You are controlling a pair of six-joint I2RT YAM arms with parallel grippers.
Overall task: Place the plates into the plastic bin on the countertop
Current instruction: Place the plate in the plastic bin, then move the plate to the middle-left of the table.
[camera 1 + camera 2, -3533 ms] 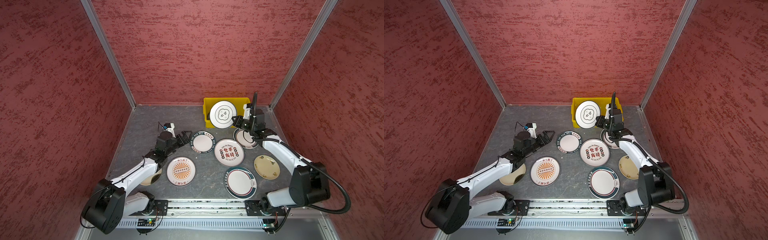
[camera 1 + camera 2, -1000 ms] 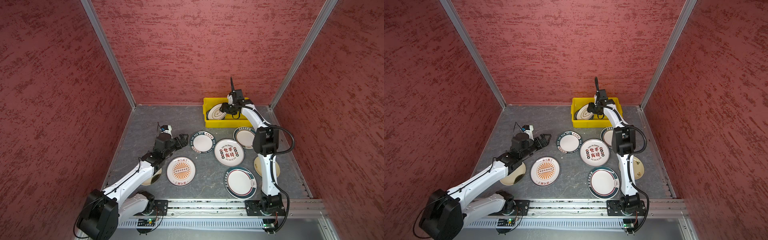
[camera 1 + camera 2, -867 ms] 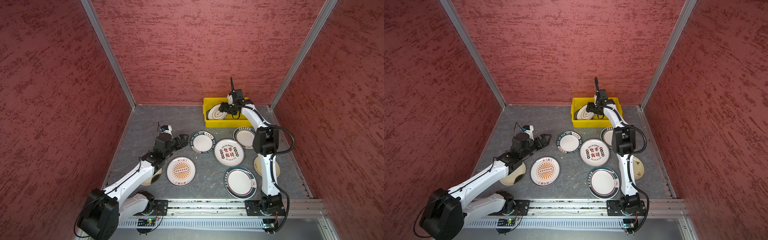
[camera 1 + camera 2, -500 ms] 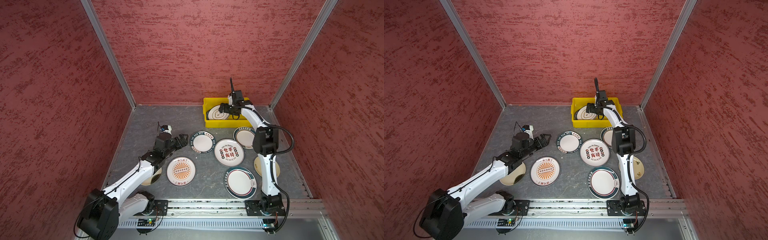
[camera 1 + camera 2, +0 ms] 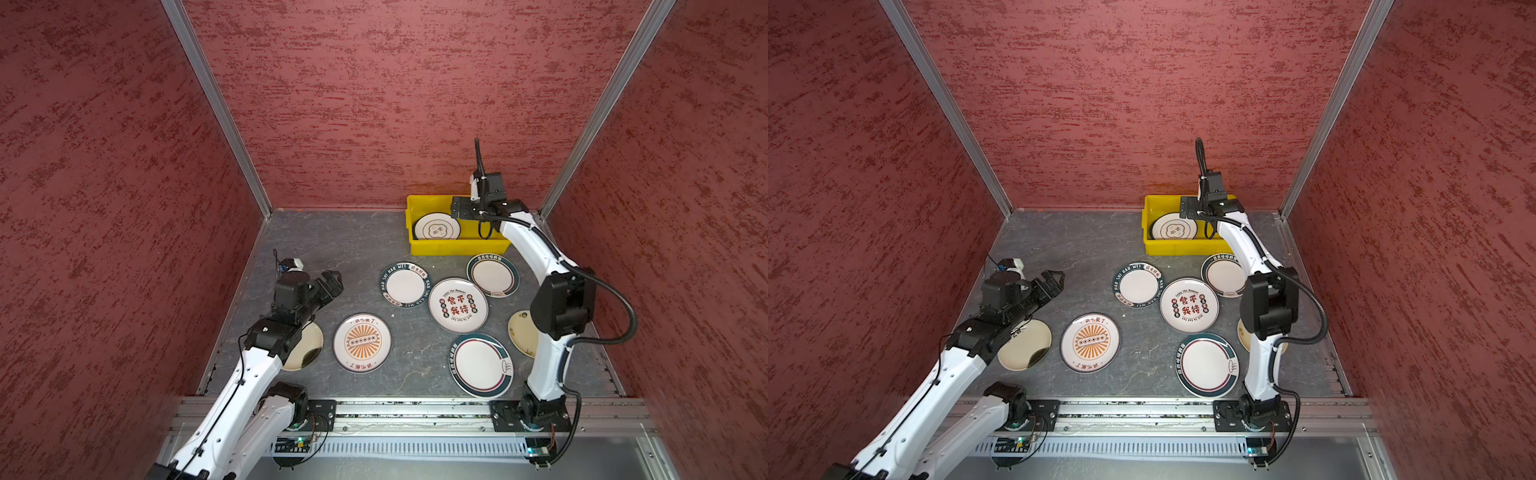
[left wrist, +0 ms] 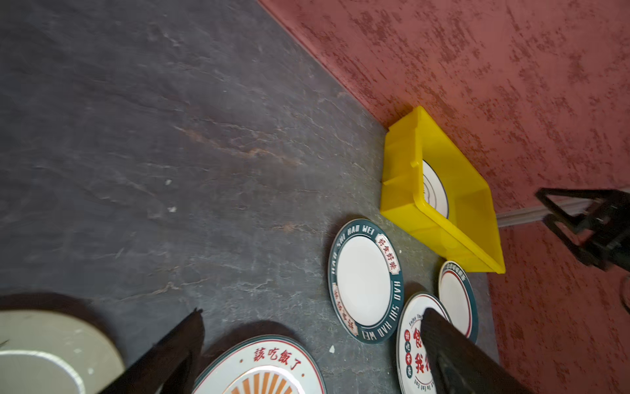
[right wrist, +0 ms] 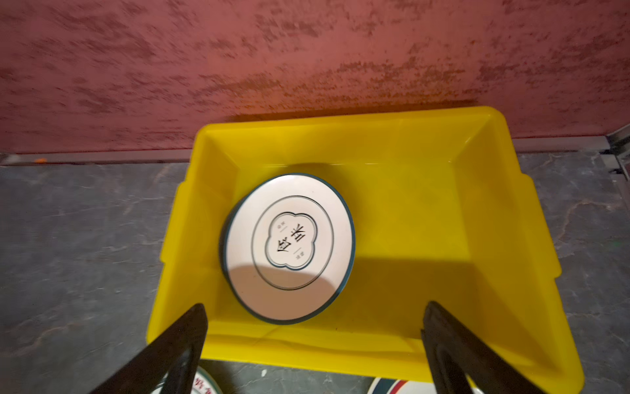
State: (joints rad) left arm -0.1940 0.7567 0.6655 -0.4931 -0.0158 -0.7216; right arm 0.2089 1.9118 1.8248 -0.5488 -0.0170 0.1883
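At least two plates lie stacked in the bin (image 5: 453, 249), toward its left half, as we see in both top views and from the right wrist. Our right gripper (image 5: 458, 211) hangs over the bin, jaws wide, with nothing between them. Our left gripper (image 5: 332, 280) is wide and empty too, above bare countertop (image 5: 332, 241), left of the teal-rimmed plate (image 5: 405, 286). We count seven plates outside the bin. Among them, the sunburst plate (image 5: 362, 342) lies beside a cream plate (image 5: 313, 338) that sits partly under our left arm (image 5: 257, 374).
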